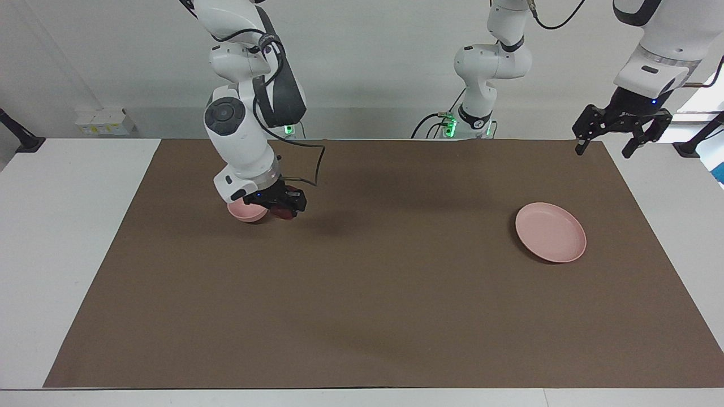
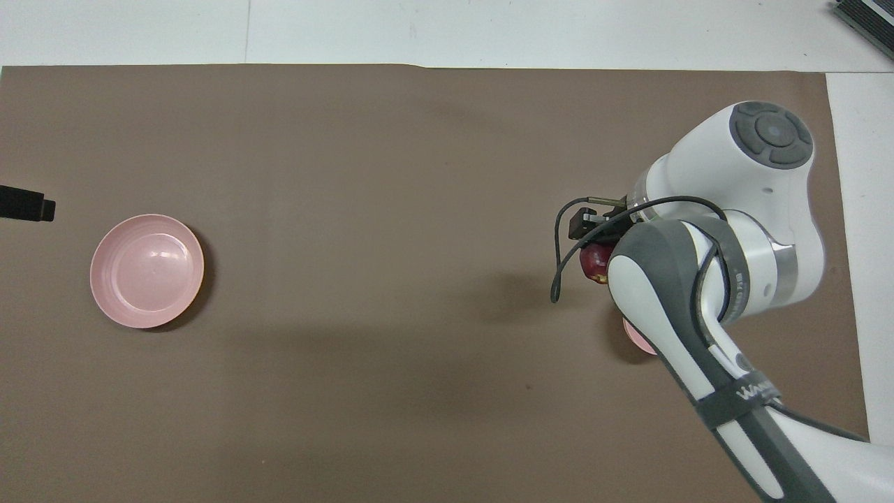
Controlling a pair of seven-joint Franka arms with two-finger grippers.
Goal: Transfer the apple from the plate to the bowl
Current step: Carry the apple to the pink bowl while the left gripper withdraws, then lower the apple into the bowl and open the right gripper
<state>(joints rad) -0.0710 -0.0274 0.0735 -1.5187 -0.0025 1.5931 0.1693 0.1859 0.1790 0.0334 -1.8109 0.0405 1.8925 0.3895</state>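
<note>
Here, right gripper (image 1: 281, 208) jaws clamped on the apple (image 1: 284, 212), raised just beside the bowl (image 1: 244, 211). Left gripper (image 1: 621, 129) jaws spread wide, high at its own end. Plate (image 1: 550, 232) bare on the brown-matted surface (image 1: 373, 294).

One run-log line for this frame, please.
right gripper: shut on dark red apple, beside small pink bowl | left gripper: open, waiting | flat pink plate: bare

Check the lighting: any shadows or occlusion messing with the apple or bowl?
Facing view: soft shadow on the mat beside the apple, held in the right tool; the arm hides part of the bowl. Overhead view: the right arm covers nearly all of the bowl, only a sliver shows; the plate has a small spot of glare.
</note>
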